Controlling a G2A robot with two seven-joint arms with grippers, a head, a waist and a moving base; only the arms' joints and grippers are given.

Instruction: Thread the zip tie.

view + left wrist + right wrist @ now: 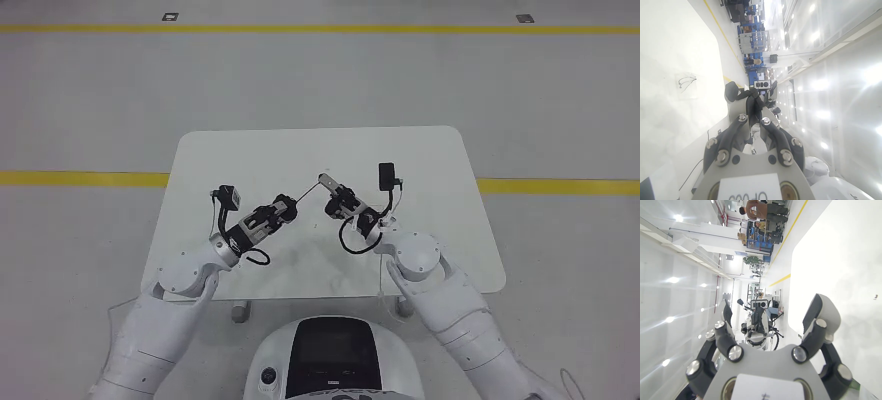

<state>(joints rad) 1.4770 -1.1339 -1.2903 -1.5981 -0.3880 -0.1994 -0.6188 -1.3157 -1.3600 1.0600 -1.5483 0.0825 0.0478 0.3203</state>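
Left pincer [289, 206] pinches one end of the zip tie [310, 188] above the middle of the white table [430, 150]. The thin strip slants toward the right pincer [334, 192], which faces it close by with fingers spread wide. A clear bag [686, 83] lies on the table.

The white bench [440, 160], rounded at its corners, stands on a pale grey floor [90, 100]. One yellow line [320, 28] crosses the floor well beyond the bench's far edge. A second yellow line [80, 179] runs out past both side edges. Two small dark floor plates [170, 17] lie just beyond the farther line. In the wrist views, rows of round ceiling lights [673, 280] glare overhead, and blue storage racks [758, 242] stand near a potted plant [751, 259].
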